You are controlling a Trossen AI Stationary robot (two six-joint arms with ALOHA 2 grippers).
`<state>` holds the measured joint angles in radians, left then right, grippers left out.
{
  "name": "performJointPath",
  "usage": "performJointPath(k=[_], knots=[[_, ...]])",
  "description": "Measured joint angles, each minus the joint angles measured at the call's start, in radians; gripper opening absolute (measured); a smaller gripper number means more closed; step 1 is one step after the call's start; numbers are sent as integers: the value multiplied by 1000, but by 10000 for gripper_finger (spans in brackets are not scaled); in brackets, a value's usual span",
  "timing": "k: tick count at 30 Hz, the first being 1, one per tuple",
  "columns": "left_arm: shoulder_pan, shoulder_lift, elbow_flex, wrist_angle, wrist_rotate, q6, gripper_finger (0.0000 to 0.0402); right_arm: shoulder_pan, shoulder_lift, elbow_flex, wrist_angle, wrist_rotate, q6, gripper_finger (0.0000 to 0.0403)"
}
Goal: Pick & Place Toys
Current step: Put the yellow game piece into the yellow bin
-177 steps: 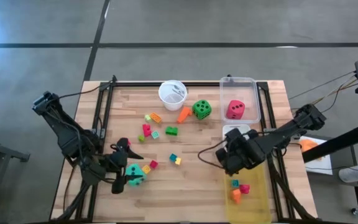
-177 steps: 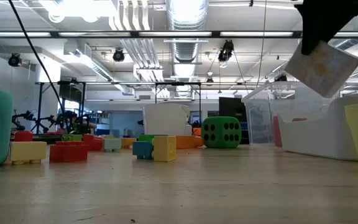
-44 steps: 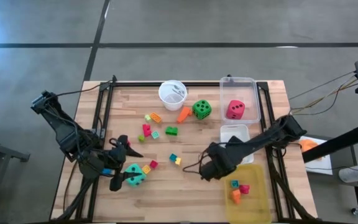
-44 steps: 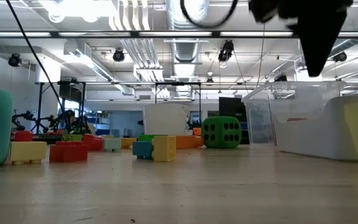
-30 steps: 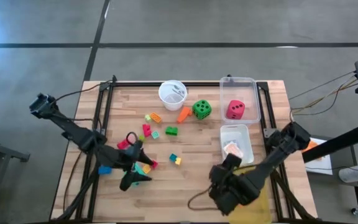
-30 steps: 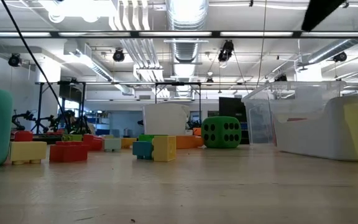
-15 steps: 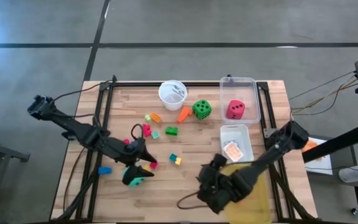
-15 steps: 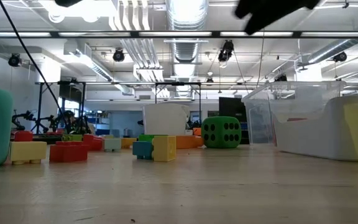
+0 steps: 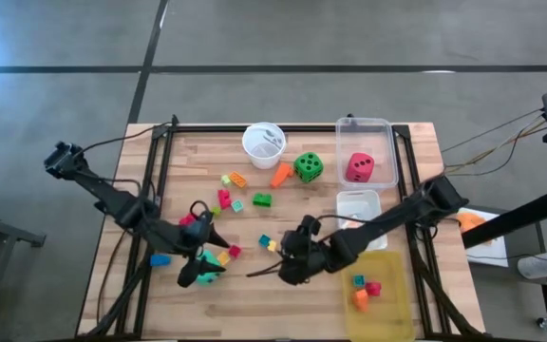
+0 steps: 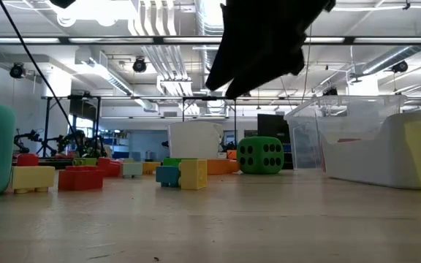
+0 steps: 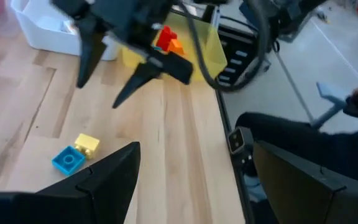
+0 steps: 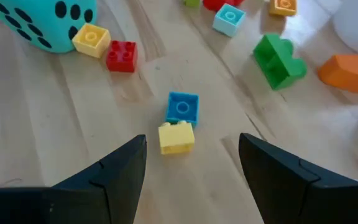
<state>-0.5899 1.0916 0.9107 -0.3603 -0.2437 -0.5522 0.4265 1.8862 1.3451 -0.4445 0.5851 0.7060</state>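
My right gripper (image 12: 192, 146) stands open, slanting down over a blue block (image 12: 182, 107) and a yellow block (image 12: 176, 137) that lie side by side on the table (image 9: 283, 204); in the high view it is at mid-table (image 9: 285, 258). My left gripper (image 9: 196, 274) hangs open above the teal die (image 12: 48, 25), with nothing between its fingers (image 11: 114, 165). The green die (image 9: 308, 167) rests on the far part of the table. The red-pink die (image 9: 359, 167) sits in the clear bin (image 9: 387, 133).
Loose blocks (image 9: 226, 195) lie at left of centre, a yellow and a red one (image 12: 122, 56) beside the teal die. The white cup (image 9: 264, 142) stands at the far edge. The yellow bin (image 9: 387, 309) with blocks and a white bin (image 9: 359, 201) are at the right.
My right gripper has swung from above the yellow bin at the near edge toward the table's left and middle, coming down over the blue and yellow blocks and tipping more steeply downward. It has stayed open.
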Motion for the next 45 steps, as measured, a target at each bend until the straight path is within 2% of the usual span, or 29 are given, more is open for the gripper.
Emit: performJointPath(k=[8, 14, 17, 25, 31, 36, 45], knots=[[0, -96, 1, -92, -4, -23, 314, -37, 0, -121, 293, -21, -220, 250], [0, -161, 1, -181, -111, -7, 314, -51, 11, -132, 307, -22, -267, 250], [0, -161, 0, -196, -160, -5, 314, -67, 59, -97, 302, -52, -293, 250], [0, -159, 0, -226, -155, -52, 314, -71, 148, 34, 164, -63, -285, 250], [-1, -158, -2, -232, -153, -73, 314, -72, 160, 37, 142, -73, -256, 250], [-1, -158, -2, -232, -153, -74, 314, -78, 174, 29, 143, -121, -249, 250], [-1, -158, -2, -231, -153, -80, 314, -82, 224, 29, 146, -118, -236, 250]])
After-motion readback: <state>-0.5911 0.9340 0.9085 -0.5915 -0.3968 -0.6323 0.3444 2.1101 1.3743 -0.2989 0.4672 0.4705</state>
